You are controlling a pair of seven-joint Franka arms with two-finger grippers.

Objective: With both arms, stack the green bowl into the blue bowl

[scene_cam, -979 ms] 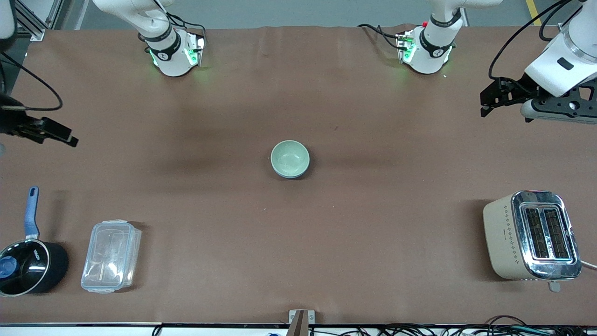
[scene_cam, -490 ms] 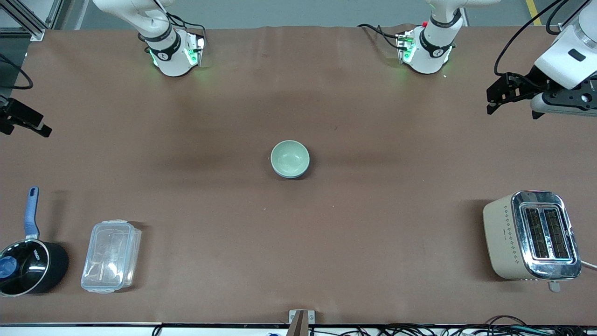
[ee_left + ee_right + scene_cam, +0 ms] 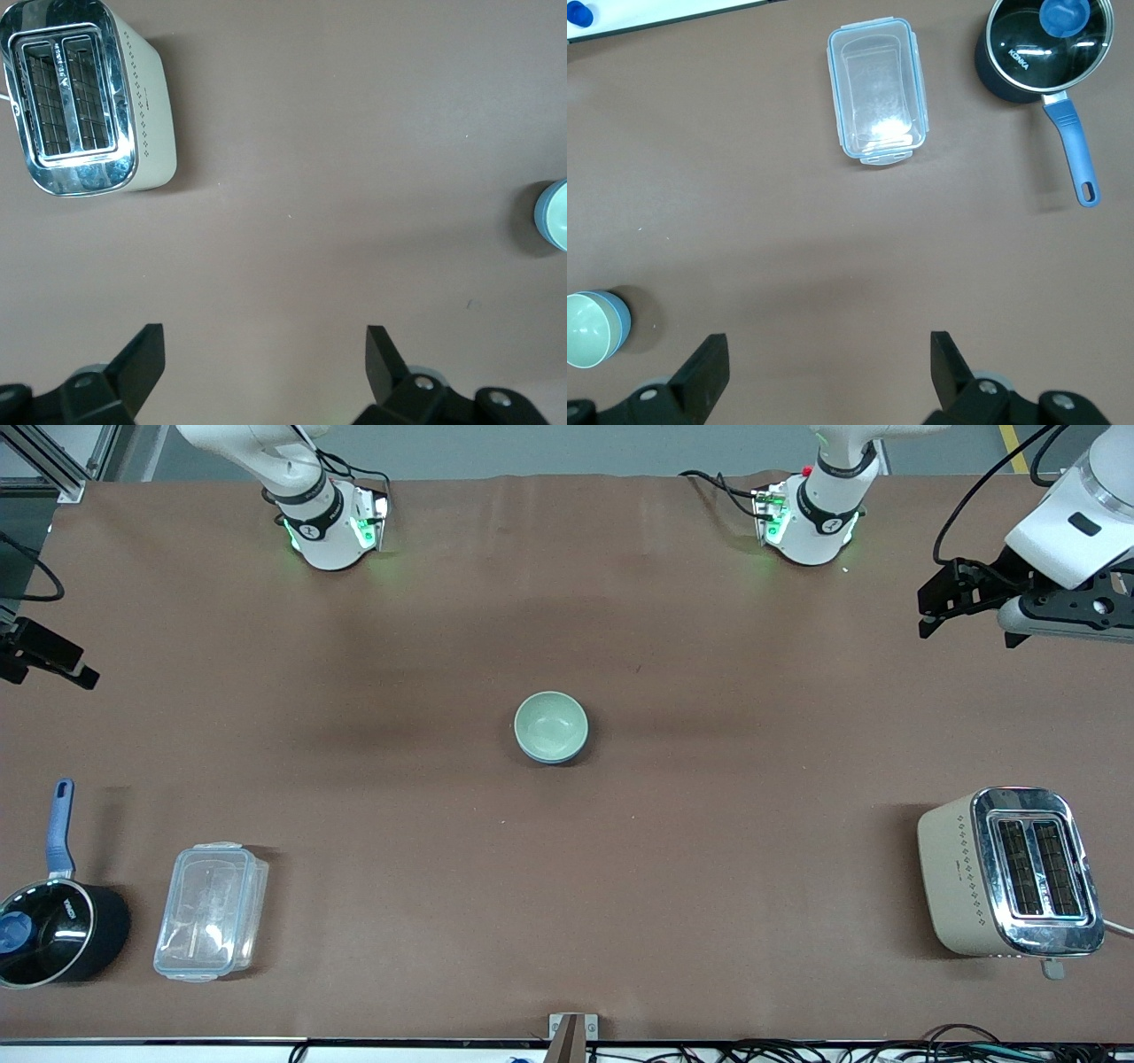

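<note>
The right gripper point(image 3: 49, 666) is seen pulled back at the right arm's end of the table point(image 3: 709, 868), fingers spread and empty; a second ago it reached further in, and since the last half second it has hardly moved. In the middle, the green bowl point(image 3: 549, 724) is already nested in the blue bowl point(image 3: 551, 759), only a thin blue rim showing, unmoved throughout. So the stacking looks done. The left gripper point(image 3: 937, 602) is held over the left arm's end, also spread wide and empty, shifted only slightly since the earlier frames.
</note>
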